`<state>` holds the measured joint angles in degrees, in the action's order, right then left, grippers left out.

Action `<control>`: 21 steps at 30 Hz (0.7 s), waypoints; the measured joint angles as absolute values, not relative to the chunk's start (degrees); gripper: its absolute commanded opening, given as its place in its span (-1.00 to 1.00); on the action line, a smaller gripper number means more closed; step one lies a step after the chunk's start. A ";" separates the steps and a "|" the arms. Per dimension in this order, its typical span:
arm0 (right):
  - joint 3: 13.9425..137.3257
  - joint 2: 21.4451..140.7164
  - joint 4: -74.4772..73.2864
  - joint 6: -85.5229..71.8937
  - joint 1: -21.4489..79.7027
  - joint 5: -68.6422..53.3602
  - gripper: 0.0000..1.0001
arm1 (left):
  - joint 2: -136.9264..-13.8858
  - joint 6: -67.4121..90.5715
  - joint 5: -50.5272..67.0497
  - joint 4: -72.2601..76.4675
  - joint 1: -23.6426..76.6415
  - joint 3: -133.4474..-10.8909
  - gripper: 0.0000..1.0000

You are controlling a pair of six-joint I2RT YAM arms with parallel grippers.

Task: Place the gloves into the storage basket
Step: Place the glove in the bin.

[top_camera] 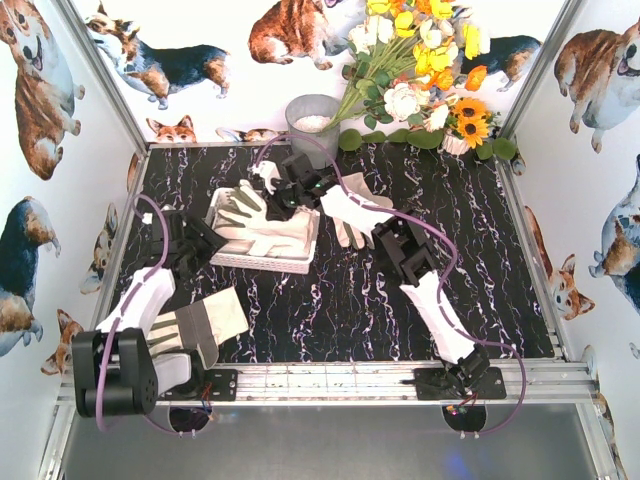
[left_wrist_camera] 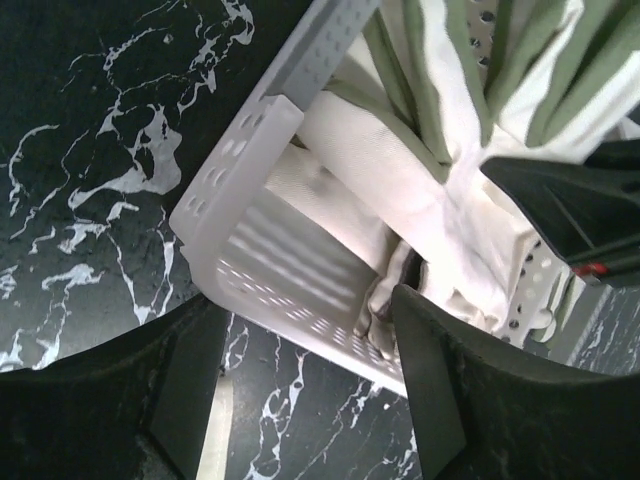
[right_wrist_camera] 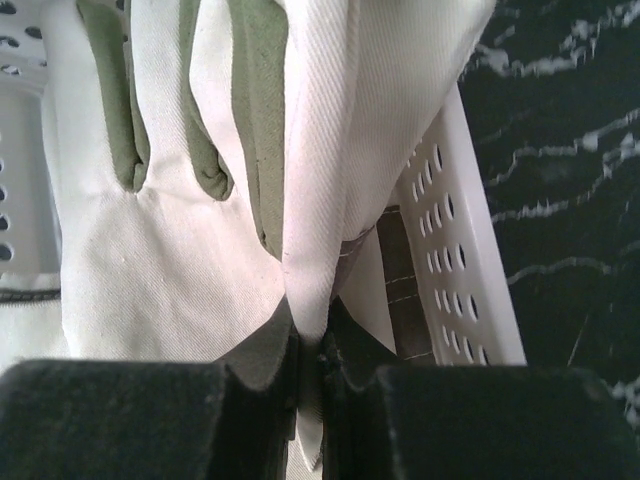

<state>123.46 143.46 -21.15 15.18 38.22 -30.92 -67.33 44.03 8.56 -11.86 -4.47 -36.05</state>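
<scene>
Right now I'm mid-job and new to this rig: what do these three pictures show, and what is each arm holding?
These are two robot arms bolted at the near edge of a black marbled table. The top picture looks down from above and behind them. The other two pictures come from a camera on each wrist, with that arm's own fingers in view.

The right gripper is shut on a cream glove and holds it over the white storage basket. The left gripper is open at a corner of the basket and holds nothing.

A second glove lies on the table right of the basket. A third glove lies near the left arm's base. At the far edge stand a grey bucket and some flowers.
</scene>
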 measured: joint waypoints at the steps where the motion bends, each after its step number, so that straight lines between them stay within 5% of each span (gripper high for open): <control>1: 121.73 142.19 -21.26 14.76 38.24 -30.26 -1.00 | -68.10 43.75 8.75 -11.16 -4.54 -36.07 0.04; 7: 115.28 136.84 -22.57 12.19 38.22 -26.83 -1.00 | -71.88 42.24 10.02 -8.08 -4.60 -36.07 -0.14; 21: 114.02 134.82 -28.53 9.04 38.48 -22.59 -1.00 | -78.74 35.07 15.09 -4.01 -4.84 -38.11 -0.22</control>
<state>114.02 134.82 -28.53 9.04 38.48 -22.59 -78.74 35.07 15.09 -4.01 -4.84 -38.11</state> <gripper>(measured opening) 0.081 0.395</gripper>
